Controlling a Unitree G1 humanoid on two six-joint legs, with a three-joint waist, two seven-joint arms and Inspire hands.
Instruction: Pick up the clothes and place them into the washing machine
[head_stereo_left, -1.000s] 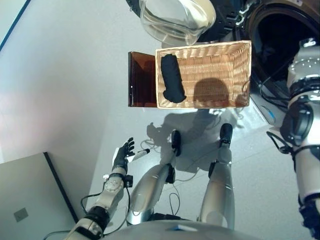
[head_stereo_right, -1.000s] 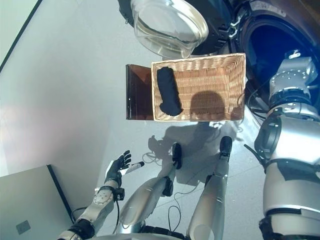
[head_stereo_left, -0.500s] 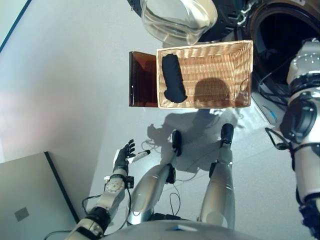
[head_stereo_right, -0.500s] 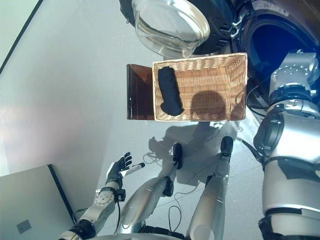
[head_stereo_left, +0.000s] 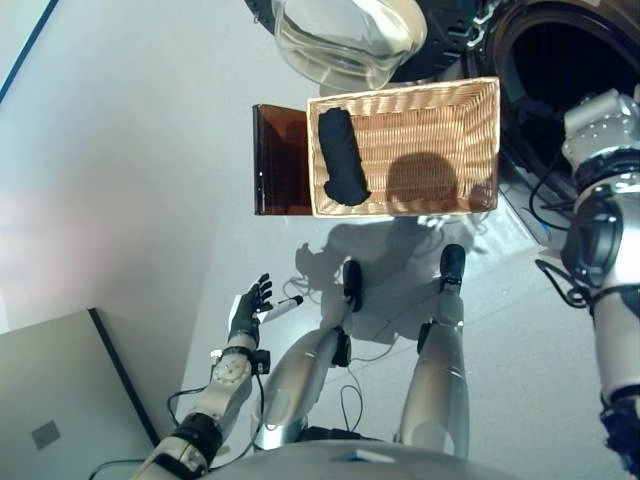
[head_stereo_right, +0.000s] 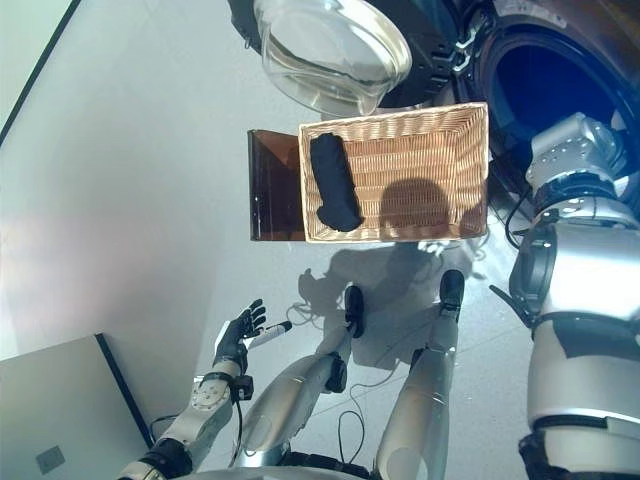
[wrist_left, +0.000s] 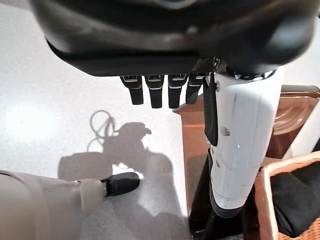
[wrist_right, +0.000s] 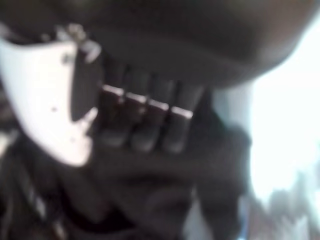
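Left hand (head_stereo_left: 247, 310) open, empty

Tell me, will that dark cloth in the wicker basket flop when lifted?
Probably: the rolled dark garment looks soft, so it would likely unroll and drape. It seems light. The wicker basket should stay put.

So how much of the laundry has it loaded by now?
One dark garment lies at the left end of the wicker basket, so that is left. The right arm reaches towards the washing machine's open drum; its wrist view shows dark cloth past the right hand. The left hand hangs open, empty.
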